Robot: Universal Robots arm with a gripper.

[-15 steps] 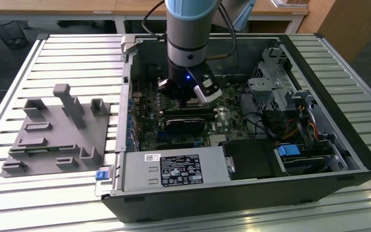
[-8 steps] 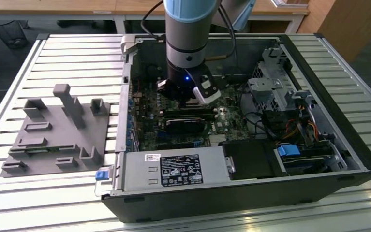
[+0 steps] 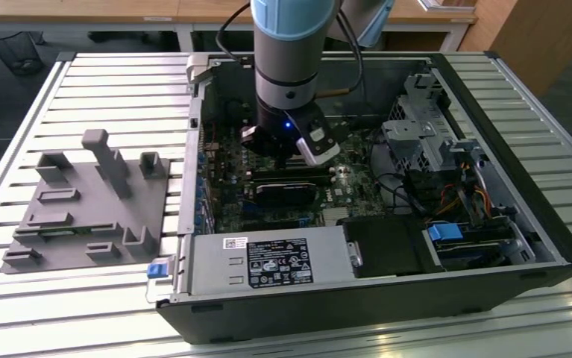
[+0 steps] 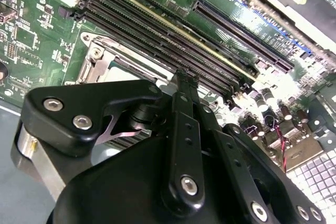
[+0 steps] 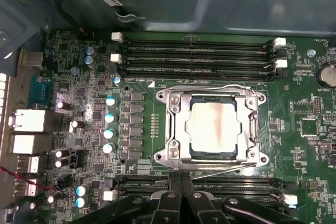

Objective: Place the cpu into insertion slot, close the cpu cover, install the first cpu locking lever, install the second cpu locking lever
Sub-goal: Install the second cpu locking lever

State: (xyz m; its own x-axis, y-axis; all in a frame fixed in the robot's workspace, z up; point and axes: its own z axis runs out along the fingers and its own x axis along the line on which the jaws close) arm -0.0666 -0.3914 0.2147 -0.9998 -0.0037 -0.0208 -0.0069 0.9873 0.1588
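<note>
Inside an open desktop computer case (image 3: 524, 224) lying on a slatted metal table (image 3: 116, 82), the robot arm (image 3: 288, 52) reaches straight down over the green motherboard (image 5: 79, 77); in the exterior view its gripper (image 3: 291, 160) hangs low above the board, at the middle of the case. In the first wrist view the cpu (image 5: 214, 128), its silvery top catching the light, sits seated in the insertion slot (image 5: 195, 151); the cpu cover (image 5: 176, 129), a bright metal frame, lies shut around it, and thin wire locking levers (image 5: 210, 86) run along the frame's edges, though whether they are latched cannot be told; the black fingers (image 5: 181, 198) meet just beyond the socket's edge, over the nearest bank of long black memory slots (image 5: 236, 184), the chip lying clear of the claw and untouched. In the second wrist view the fingers (image 4: 184, 124) appear pressed together and hold nothing, with a corner of the socket frame (image 4: 100, 56) beside them; a grey plastic fixture (image 3: 86, 201) sits on the table at the exterior view's left, well apart from the case.
</note>
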